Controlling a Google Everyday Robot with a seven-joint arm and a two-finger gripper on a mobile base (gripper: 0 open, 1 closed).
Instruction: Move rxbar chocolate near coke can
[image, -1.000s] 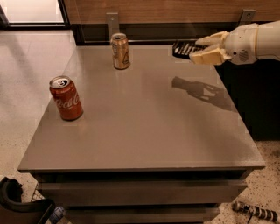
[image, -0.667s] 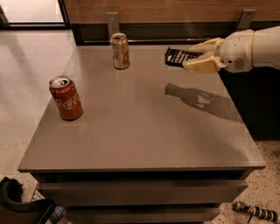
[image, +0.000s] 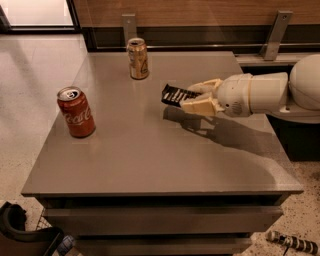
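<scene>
gripper (image: 192, 97) hovering over surface (image: 150, 160) | jaws pinching rxbar chocolate (image: 174, 94) (pickup done) | coke can (image: 76, 112) well apart, placing pending

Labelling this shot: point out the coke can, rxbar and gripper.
coke can (image: 76, 114): camera view, red side.
rxbar (image: 173, 94): camera view, wrapper's free end.
gripper (image: 189, 98): camera view, between fingertips, over table (image: 150, 165) middle.

A gold can (image: 137, 58) stands upright near the far edge of a grey table (image: 150, 165).
</scene>
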